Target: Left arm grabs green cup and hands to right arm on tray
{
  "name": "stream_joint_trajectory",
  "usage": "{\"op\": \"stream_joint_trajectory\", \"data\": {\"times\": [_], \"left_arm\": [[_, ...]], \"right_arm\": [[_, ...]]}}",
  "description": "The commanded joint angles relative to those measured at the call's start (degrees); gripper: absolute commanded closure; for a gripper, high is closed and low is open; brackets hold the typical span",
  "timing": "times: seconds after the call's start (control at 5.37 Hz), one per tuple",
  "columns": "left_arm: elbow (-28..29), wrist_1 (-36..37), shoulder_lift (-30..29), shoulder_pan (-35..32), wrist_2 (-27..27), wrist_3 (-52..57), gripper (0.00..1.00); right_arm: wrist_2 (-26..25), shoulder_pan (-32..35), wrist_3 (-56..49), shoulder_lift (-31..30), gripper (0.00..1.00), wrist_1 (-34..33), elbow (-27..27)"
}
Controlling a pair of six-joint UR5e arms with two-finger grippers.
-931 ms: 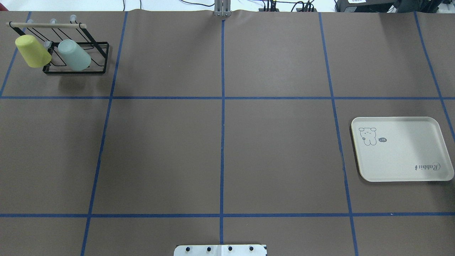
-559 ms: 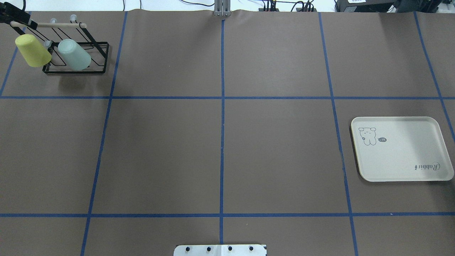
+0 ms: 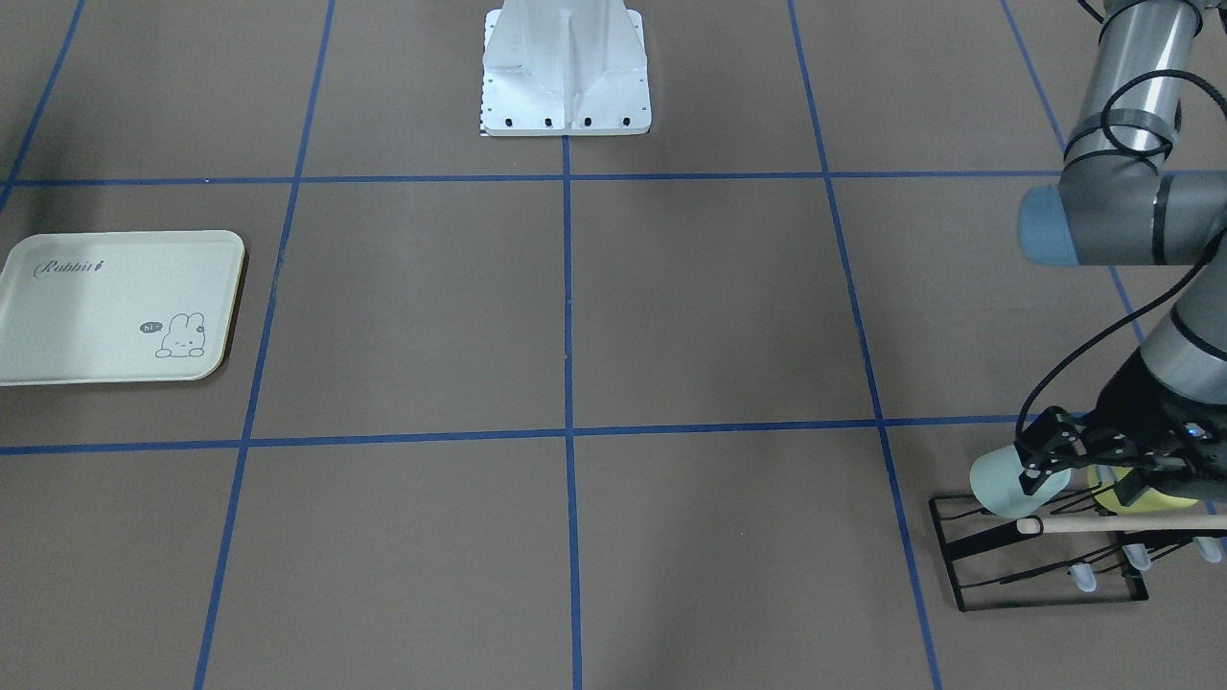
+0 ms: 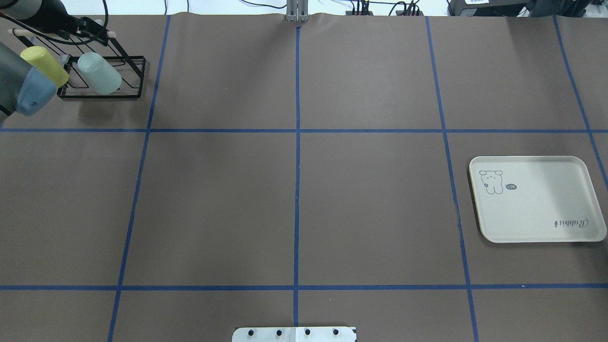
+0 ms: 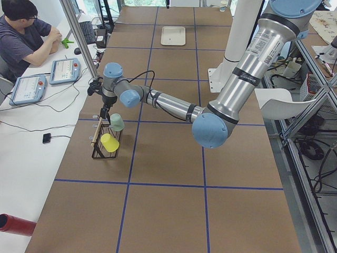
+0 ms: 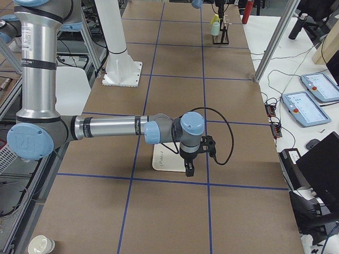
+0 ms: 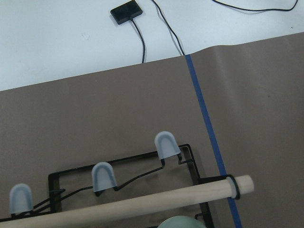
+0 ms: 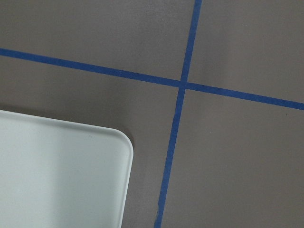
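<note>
The green cup hangs tilted on a black wire rack at the far left, next to a yellow-green cup. My left gripper hovers over the rack's far side, just behind the green cup. In the front view the left gripper looks open, with one finger in front of the green cup. The left wrist view shows only the cup's rim. The cream tray lies bare at the right. My right gripper hangs over the tray's end; I cannot tell its state.
A wooden dowel runs along the rack's top, with capped pegs beyond it. The left arm's wrist overlaps the yellow-green cup in the overhead view. The white robot base stands at the table's middle edge.
My left arm has come into the overhead view from the top left and moved over the rack; its wrist now covers part of the yellow-green cup. Cups and tray have not moved.
</note>
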Motion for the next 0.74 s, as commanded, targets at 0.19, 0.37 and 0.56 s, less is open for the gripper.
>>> {"op": "stream_joint_trajectory", "data": {"times": [0.19, 0.37, 0.56], "left_arm": [[-1.01, 0.45, 2.39, 1.28, 0.99, -0.6, 0.0], [-1.01, 0.54, 3.1, 2.5, 0.9, -0.6, 0.0], [-0.92, 0.46, 3.1, 3.03, 0.9, -0.69, 0.0]], "right_arm": [[-0.09, 0.0, 0.18, 0.09, 0.0, 0.0, -0.01], [-0.09, 0.0, 0.18, 0.09, 0.0, 0.0, -0.01], [-0.09, 0.0, 0.09, 0.09, 0.0, 0.0, -0.01]]}}
